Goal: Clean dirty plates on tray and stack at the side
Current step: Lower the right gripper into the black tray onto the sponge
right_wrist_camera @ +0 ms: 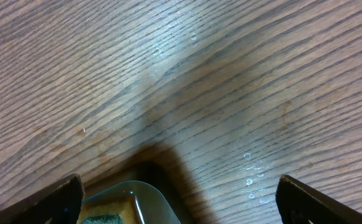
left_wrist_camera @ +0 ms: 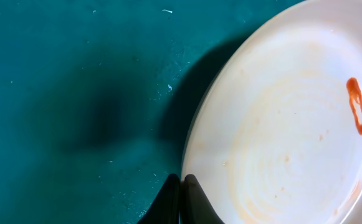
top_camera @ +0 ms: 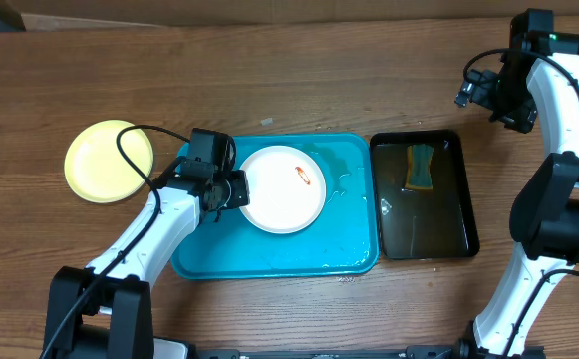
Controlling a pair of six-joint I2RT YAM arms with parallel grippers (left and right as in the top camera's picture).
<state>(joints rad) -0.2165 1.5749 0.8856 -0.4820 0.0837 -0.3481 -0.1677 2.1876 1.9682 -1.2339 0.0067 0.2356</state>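
Left gripper (left_wrist_camera: 181,186), tips pinched on white plate (left_wrist_camera: 280,124) at rim; tray (left_wrist_camera: 56,93) beneath.

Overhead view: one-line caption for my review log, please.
Left gripper at the rim of a sauce-smeared white plate on the turquoise tray; yellow plate beside it on the table.

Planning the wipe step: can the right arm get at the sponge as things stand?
Probably yes. The sponge lies uncovered in the black tray, the right gripper hangs open near the tray's far corner, and the left gripper is away at the plate.
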